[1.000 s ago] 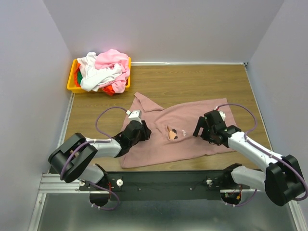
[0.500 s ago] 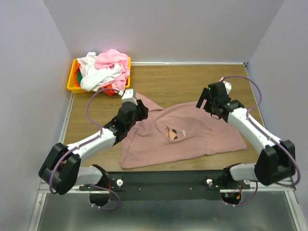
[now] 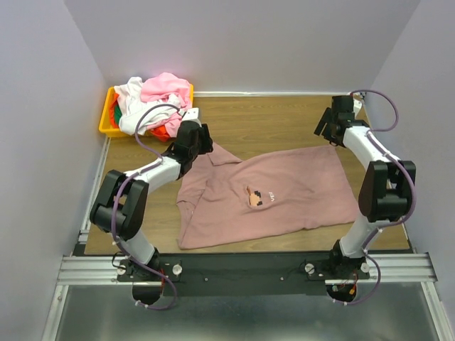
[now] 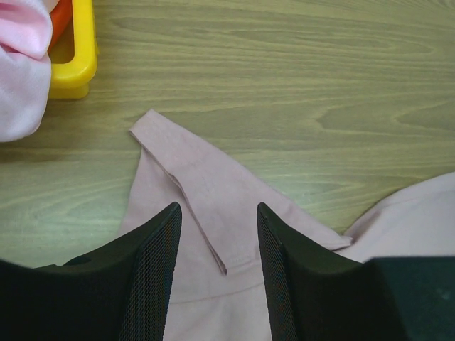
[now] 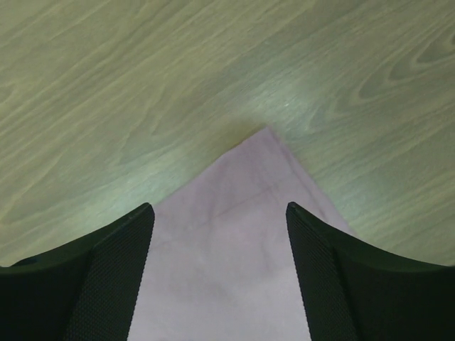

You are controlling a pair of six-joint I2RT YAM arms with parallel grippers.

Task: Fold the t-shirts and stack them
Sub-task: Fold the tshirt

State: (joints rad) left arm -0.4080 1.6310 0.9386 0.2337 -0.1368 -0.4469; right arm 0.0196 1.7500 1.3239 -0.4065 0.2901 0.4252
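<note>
Left gripper (image 3: 193, 139) hangs over the far left part of a dusty mauve-pink t-shirt (image 3: 284, 192), its two dark fingers (image 4: 153, 277) parted and nothing caught between them. In the left wrist view, a pointed, folded flap of the shirt (image 4: 185, 170) shows through the gap, lying flat on the wooden table (image 3: 270, 117).

Right gripper (image 3: 325, 129) is at the far right of the table, above the shirt's far right corner. Its fingers (image 5: 106, 277) are spread wide and grasp nothing. In the right wrist view, the pink corner (image 5: 234, 234) comes to a point between them, with bare wood beyond the tip.

The mauve-pink shirt lies spread across the middle of the table, chest up, with a small pixel-art print (image 3: 259, 197) near its centre. Its left side is rumpled and partly folded over; its right side lies flatter.

A yellow bin (image 3: 106, 128) sits in the far left corner of the table, close to the left gripper. More t-shirts are heaped in it: light pink (image 3: 167, 89) on top, white (image 3: 138, 106) below it, and red-orange (image 3: 162, 132) and green (image 3: 114, 114) showing at the edges.
</note>
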